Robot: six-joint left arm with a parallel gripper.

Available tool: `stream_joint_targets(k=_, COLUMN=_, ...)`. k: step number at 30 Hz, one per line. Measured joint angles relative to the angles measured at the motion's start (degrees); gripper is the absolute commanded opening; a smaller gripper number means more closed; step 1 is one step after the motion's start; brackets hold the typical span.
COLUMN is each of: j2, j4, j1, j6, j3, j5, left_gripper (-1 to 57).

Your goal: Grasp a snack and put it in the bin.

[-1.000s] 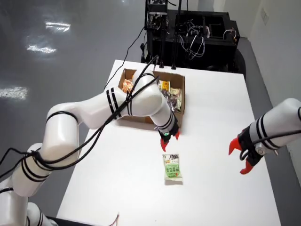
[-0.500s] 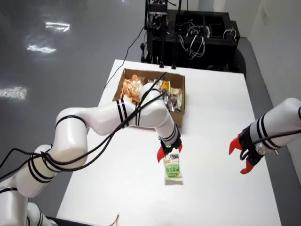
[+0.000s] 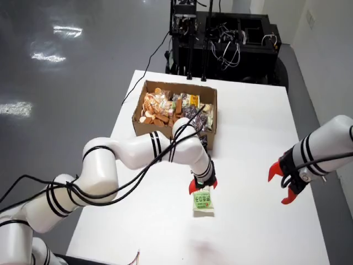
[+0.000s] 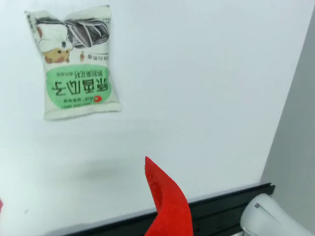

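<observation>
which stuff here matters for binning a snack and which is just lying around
Job:
- green and white snack packet lying flat on the table
- cardboard box of snacks
- red-jawed gripper of the working arm, over the packet

Lying about:
- idle second arm
- black equipment rack
- white table

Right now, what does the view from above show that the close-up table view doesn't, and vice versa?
Only the view from above: the cardboard box full of snacks, the white arm and its gripper at the top edge of the snack packet.
Only the close-up: the packet's cartoon animal, and a black rail at the table's edge.
Both: the packet lying flat on the white table.
</observation>
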Motion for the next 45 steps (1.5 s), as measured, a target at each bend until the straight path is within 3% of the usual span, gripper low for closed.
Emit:
stream_joint_targets(k=16, j2=15.2, j4=0.0, j1=4.1, j6=4.5, j3=-10.2, j5=-4.4, left_gripper=56.0)
stream_joint_targets(k=28, j2=17.8, j4=0.4, j1=5.6, j6=7.2, j3=-12.9, j5=-8.5, left_gripper=53.5)
stream_joint_targets(k=45, j2=20.8, j4=0.4, j1=4.6, j6=7.1, j3=-12.2, j5=-10.9, left_gripper=50.7)
